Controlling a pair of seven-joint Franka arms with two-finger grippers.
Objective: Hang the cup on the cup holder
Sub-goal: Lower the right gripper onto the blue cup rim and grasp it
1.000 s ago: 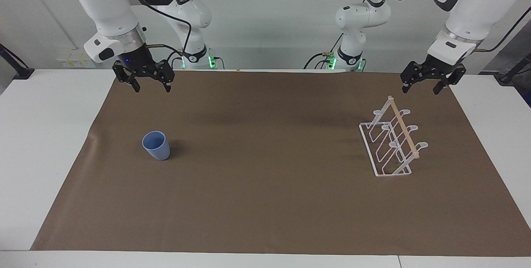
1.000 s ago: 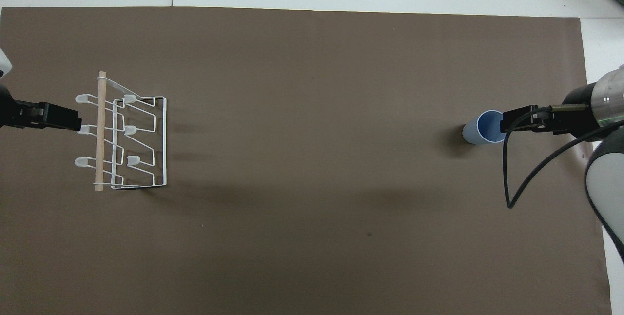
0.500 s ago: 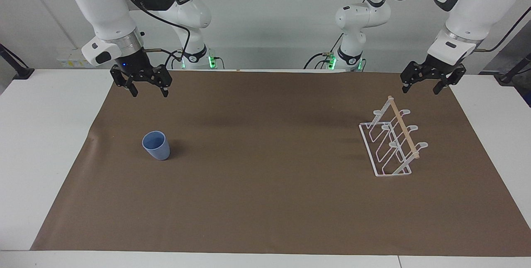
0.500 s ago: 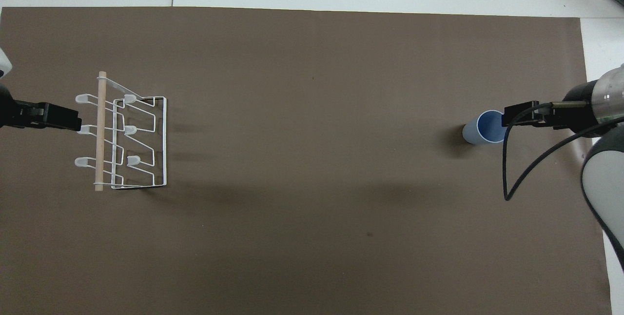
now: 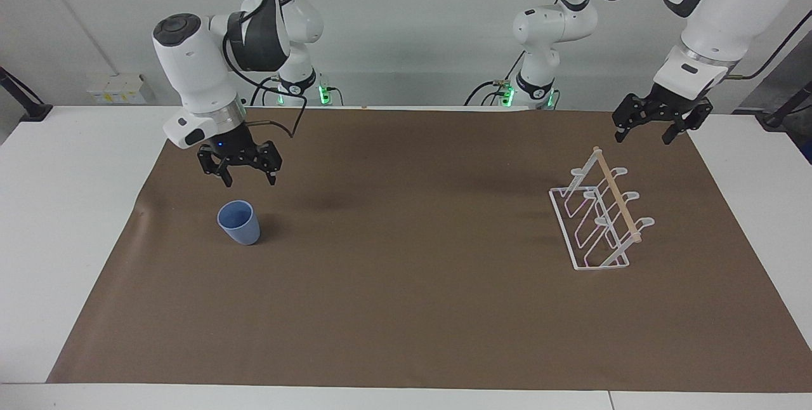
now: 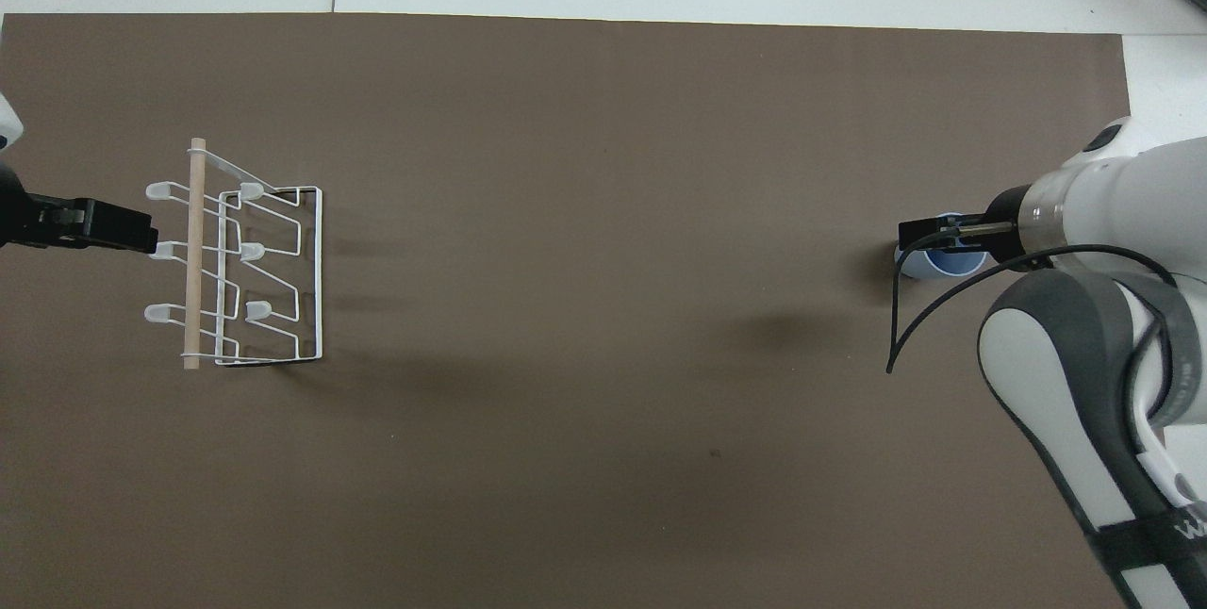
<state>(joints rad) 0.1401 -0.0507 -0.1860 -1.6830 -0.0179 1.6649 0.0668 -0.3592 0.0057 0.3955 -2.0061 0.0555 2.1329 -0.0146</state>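
Observation:
The light blue cup (image 5: 239,222) stands upright with its mouth up on the brown mat, toward the right arm's end of the table. My right gripper (image 5: 248,180) is open and hangs just above the cup without touching it. In the overhead view the right gripper (image 6: 919,234) covers part of the cup (image 6: 948,263). The white wire cup holder (image 5: 599,219) with its wooden dowel stands toward the left arm's end and also shows in the overhead view (image 6: 240,260). It holds nothing. My left gripper (image 5: 642,139) is open and waits in the air by the holder's nearer end (image 6: 141,234).
A brown mat (image 5: 406,308) covers most of the white table (image 5: 63,207). Nothing else lies on it between the cup and the holder. The arm bases and cables stand at the table's edge nearest the robots.
My right arm has swung out and down over the mat, so its gripper now hangs just above the cup. The left arm, the cup and the holder have not moved.

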